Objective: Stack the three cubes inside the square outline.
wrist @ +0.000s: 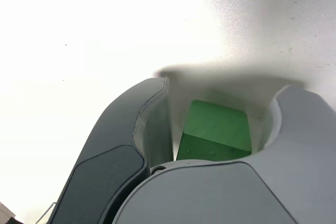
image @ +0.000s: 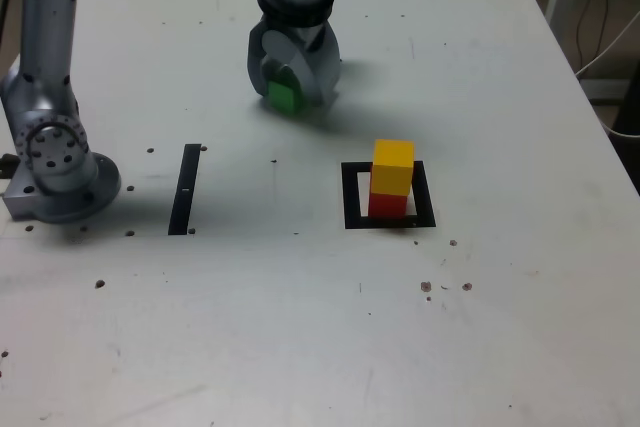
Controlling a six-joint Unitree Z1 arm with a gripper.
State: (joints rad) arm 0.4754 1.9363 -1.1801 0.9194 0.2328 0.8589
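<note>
Two thirds of the stacking looks done from where I stand. Inside the thick black square outline with its white centre (image: 350, 194), the small matte red cube (image: 388, 206) sits on the table, and the small matte yellow cube (image: 393, 167) rests squarely on top of it, the pair upright and not visibly leaning. What is left, as I judge it, is the third one: the small matte green cube (image: 284, 96) has to come over and be set on the yellow cube.

That green cube is well apart from the square outline, farther back on the flat white tabletop (image: 300, 327) and toward the exterior view's left of the outline. The grey two-fingered gripper (image: 292, 82) of the silver arm is down over it, low to the table.

In the wrist view the green cube (wrist: 215, 132) lies between the two dark grey fingers (wrist: 123, 145), deep in the mouth of the gripper (wrist: 218, 108). The fingers stand apart, with a sliver of gap showing beside the cube on at least one side, so I take them as not yet clamped on it, though the close, shadowed view makes contact on the other side hard to rule out. The cube seems to sit on the table, not lifted.
</note>
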